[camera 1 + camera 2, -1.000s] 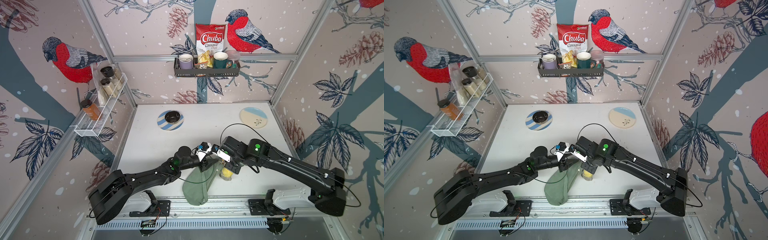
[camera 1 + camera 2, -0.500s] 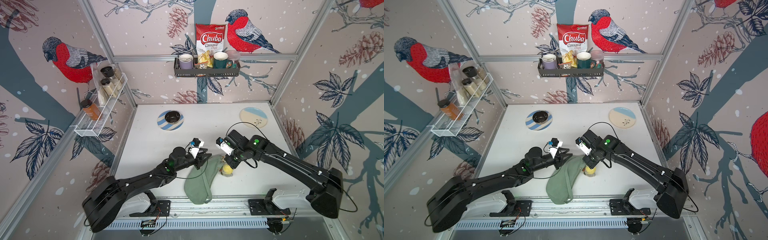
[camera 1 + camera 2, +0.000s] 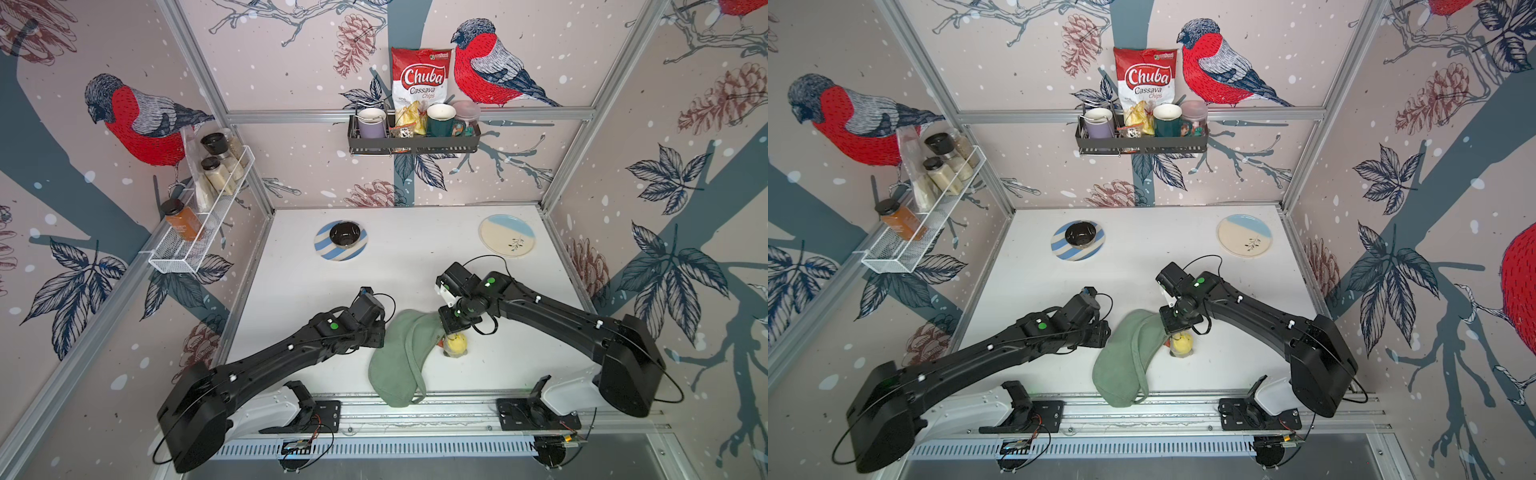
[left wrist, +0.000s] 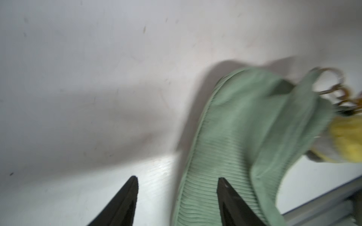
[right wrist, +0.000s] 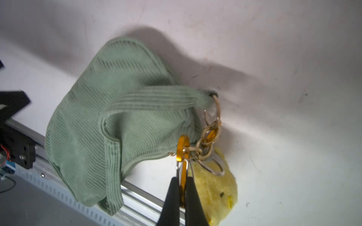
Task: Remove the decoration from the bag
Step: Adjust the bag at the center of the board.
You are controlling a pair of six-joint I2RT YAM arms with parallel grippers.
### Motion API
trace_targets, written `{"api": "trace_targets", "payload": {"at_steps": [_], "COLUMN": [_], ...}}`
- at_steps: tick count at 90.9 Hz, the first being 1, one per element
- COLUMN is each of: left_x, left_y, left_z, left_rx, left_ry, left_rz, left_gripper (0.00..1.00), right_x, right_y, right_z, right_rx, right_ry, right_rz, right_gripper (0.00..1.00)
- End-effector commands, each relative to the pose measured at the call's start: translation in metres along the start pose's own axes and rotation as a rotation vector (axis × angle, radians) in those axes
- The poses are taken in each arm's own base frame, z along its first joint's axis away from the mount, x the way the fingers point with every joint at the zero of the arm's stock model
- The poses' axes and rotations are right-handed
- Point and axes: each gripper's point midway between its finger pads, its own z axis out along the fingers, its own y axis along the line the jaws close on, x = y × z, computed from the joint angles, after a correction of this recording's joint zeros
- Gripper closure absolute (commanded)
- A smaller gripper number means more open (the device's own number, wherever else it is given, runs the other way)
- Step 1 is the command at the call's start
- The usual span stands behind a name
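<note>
Left arm [image 3: 266, 365] is slanting from the lower left of a top view toward the centre, its wrist pointing at the frame's middle. The left gripper [image 4: 177, 179] is holding its jaws well apart, gripping nothing. Right arm [image 3: 552, 320] is slanting in from the lower right, its wrist bending downward near the centre. The right gripper [image 5: 181, 179] is pressing its jaws together on an orange clip [image 5: 183, 148]. In both top views the two wrists are facing each other, near but apart.
</note>
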Motion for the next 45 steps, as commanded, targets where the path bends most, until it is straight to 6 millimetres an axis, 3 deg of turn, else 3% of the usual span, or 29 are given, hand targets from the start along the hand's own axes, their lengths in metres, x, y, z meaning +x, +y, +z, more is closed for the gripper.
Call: {"api": "trace_targets", "payload": {"at_steps": [1, 14, 29, 34, 39, 45], "left_x": [0.019, 0.02, 0.0, -0.004, -0.01, -0.018], "left_y": [0.001, -0.025, -0.051, -0.052, -0.052, -0.048], "left_z": [0.018, 0.038, 0.036, 0.039, 0.043, 0.048], "left_rx": [-0.043, 0.043, 0.154, 0.177, 0.205, 0.21], "left_ry": [0.119, 0.151, 0.093, 0.088, 0.093, 0.102], "left_rz": [-0.034, 0.001, 0.017, -0.002, -0.019, -0.017], "left_gripper": [0.46, 0.62, 0.8, 0.87, 0.99, 1.0], "right_x": [-0.015, -0.015, -0.014, -0.013, -0.013, -0.016], "right_y": [0.003, 0.003, -0.002, -0.005, -0.009, -0.013], "right_z": [-0.004, 0.002, 0.01, 0.013, 0.015, 0.018], "right_rx": [-0.02, -0.023, -0.015, -0.011, -0.009, -0.008], "right_ry": [-0.045, -0.035, -0.028, -0.024, -0.027, -0.032], "right_rz": [0.026, 0.033, 0.054, 0.069, 0.088, 0.117], "right_gripper": [1.0, 1.0, 1.0, 1.0, 1.0, 1.0]}}
